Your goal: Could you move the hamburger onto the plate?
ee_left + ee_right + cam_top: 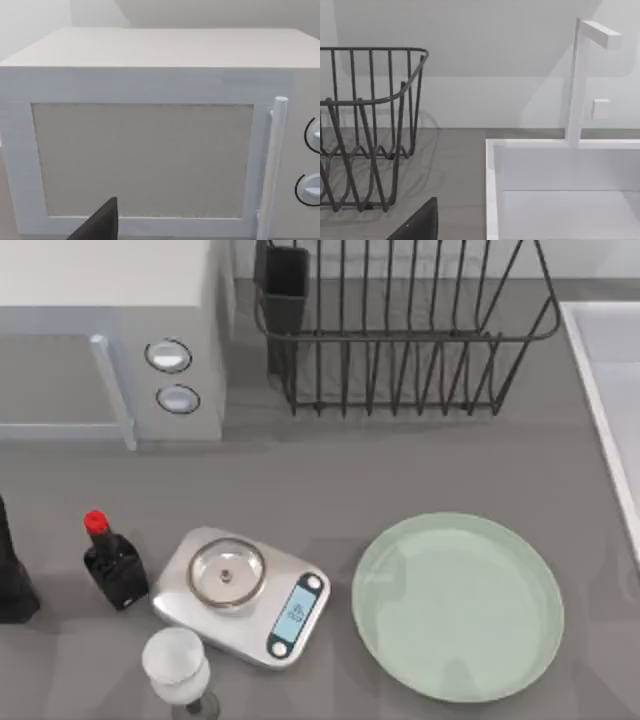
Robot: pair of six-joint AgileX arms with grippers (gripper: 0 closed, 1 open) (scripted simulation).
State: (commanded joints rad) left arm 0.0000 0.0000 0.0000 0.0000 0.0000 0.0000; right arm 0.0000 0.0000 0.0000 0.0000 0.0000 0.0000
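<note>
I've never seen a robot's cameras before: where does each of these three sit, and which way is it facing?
Top view: sits above the table, looking down on the plate, scale, microwave and dish rack.
Left wrist view: on the left arm's wrist, facing the microwave's closed door; a dark fingertip of its gripper shows.
Right wrist view: on the right arm's wrist, facing the sink and faucet; a dark fingertip shows.
Shared: the rack appears in the top and right wrist views, the microwave in the top and left wrist views.

Even, bright, diffuse light; soft shadows under the dish rack (400, 330) and bottle (112, 560); faint sheen on plate (458, 605).
</note>
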